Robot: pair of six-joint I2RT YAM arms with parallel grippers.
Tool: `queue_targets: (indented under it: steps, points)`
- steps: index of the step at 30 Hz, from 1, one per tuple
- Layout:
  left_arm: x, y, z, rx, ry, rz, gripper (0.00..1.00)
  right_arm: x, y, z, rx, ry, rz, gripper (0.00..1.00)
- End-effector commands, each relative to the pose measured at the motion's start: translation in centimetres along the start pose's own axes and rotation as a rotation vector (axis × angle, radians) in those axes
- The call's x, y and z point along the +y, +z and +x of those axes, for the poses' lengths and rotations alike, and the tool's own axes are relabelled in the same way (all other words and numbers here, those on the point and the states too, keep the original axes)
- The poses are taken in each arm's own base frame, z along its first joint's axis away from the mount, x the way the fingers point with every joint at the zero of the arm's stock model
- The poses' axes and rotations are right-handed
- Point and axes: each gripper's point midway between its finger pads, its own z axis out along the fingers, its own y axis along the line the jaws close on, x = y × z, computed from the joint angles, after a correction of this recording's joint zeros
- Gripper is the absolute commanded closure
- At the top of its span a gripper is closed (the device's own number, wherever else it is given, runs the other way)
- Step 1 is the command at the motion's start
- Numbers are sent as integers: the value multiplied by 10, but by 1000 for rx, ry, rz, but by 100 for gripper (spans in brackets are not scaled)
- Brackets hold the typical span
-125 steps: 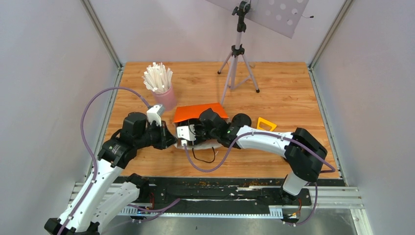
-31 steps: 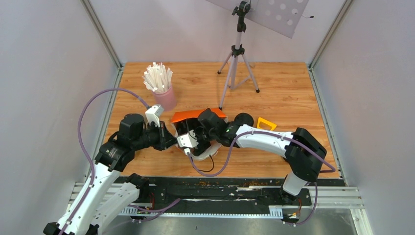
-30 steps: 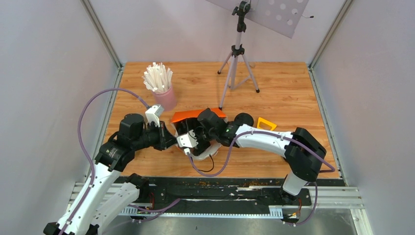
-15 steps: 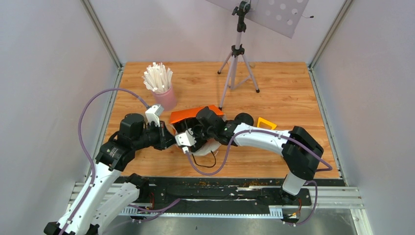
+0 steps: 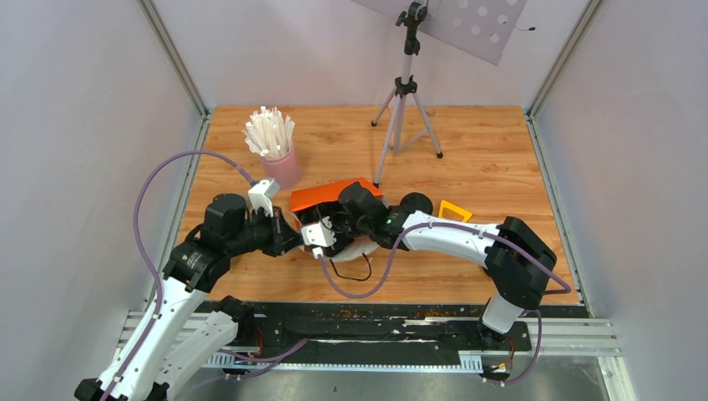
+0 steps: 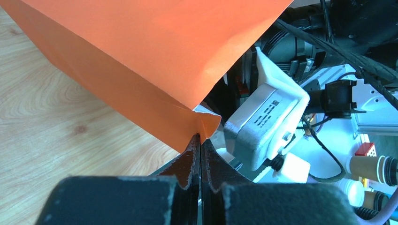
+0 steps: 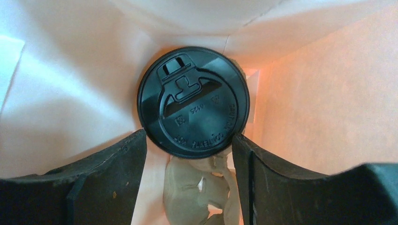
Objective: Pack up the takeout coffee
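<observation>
The takeout coffee [image 7: 192, 103] shows only in the right wrist view: its black lid faces the camera, deep inside the orange bag [image 5: 321, 194]. It stands in a grey-brown pulp tray [image 7: 197, 187]. My right gripper [image 7: 188, 136] is inside the bag, and its two fingertips [image 7: 141, 140] stand open in front of the lid. The cup's brown body is hidden under the lid. My left gripper [image 6: 201, 138] is shut on a corner of the bag's [image 6: 155, 56] mouth, at the bag's left side.
A pink cup of white sticks [image 5: 280, 163] stands at the back left. A camera tripod [image 5: 407, 109] stands behind the bag. A yellow triangular piece [image 5: 453, 210] lies behind the right arm [image 5: 451, 238].
My right gripper's jaws have opened wider in front of the lid. The right wrist has turned slightly. The left gripper still holds the bag's corner.
</observation>
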Motion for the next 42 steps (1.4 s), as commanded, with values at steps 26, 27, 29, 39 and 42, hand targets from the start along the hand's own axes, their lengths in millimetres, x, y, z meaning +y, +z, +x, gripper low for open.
queue_targets:
  steps: [26, 27, 29, 39, 42]
  points:
    - [-20, -4, -23, -70, 22, 73, 98, -3, 3, -25, -112, 23, -10, 0]
    - [-20, -4, -23, -70, 20, 72, 98, -3, 5, -23, -105, 19, -6, 0]
    - [-20, -3, -23, -69, 14, 76, 98, -5, 9, -20, -95, 17, 5, 0]
    - [-21, -3, -21, -68, 2, 80, 98, -3, 22, -16, -96, 26, 5, 14]
    - [-20, -4, -20, -66, 2, 77, 98, -3, 23, -14, -96, 35, 14, 27]
